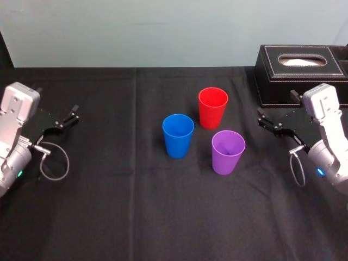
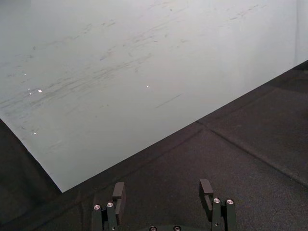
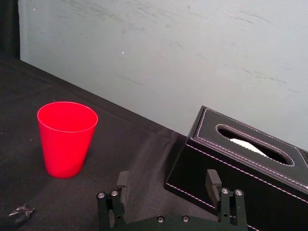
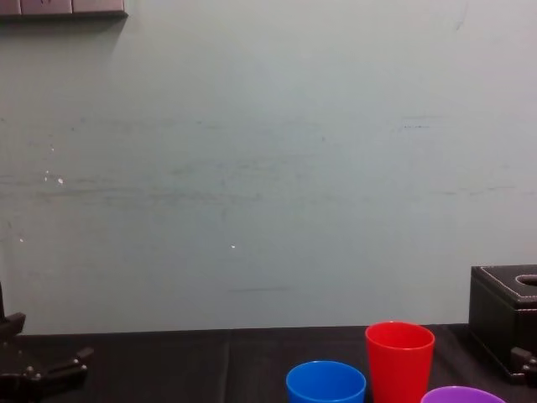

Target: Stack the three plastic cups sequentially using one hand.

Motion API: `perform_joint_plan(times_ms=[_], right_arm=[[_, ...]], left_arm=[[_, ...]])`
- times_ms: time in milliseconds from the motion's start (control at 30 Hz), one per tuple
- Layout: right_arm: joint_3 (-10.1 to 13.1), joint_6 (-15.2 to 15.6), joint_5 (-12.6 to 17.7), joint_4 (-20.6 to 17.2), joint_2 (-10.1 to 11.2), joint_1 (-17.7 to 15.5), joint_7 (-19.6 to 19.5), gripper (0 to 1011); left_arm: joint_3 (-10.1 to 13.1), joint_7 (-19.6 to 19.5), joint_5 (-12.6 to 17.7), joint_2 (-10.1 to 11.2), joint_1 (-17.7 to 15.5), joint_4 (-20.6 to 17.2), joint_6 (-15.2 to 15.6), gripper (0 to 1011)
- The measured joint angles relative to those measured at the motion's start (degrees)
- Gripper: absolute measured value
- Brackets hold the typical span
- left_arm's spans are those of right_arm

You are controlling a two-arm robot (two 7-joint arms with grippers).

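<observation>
Soft, even indoor light, pale wall (image 4: 252,168) flatly bright, black tablecloth (image 1: 136,206) dark and matte, faint soft shadows at the bases of red cup (image 1: 212,109), blue cup (image 1: 178,137), purple cup (image 1: 227,154), dull sheen on tissue box (image 3: 231,168).

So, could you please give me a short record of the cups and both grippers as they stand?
red cup: upright, farthest back, apart from the others
blue cup: upright, left of the red one, nearer
purple cup: upright, nearest the robot, on the right
stacking: none nested yet
left gripper: open, empty, at the table's left
right gripper: open, empty, near the black box
</observation>
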Motion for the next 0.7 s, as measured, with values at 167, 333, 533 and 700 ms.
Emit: perform_joint_plan(times_ms=[167, 333, 533, 700], right_arm=[[0.0, 0.0, 0.0, 0.0, 0.0, 0.0, 0.0, 1003], [0.0, 0.0, 0.0, 0.0, 0.0, 0.0, 0.0, 1003], [0.0, 0.0, 0.0, 0.0, 0.0, 0.0, 0.0, 1003], [0.0, 0.0, 0.0, 0.0, 0.0, 0.0, 0.0, 1003]], left_arm=[[0.0, 0.0, 0.0, 0.0, 0.0, 0.0, 0.0, 1005], [0.0, 0.0, 0.0, 0.0, 0.0, 0.0, 0.0, 1005], [0.0, 0.0, 0.0, 0.0, 0.0, 0.0, 0.0, 1005], [0.0, 0.0, 0.0, 0.0, 0.0, 0.0, 0.0, 1005]])
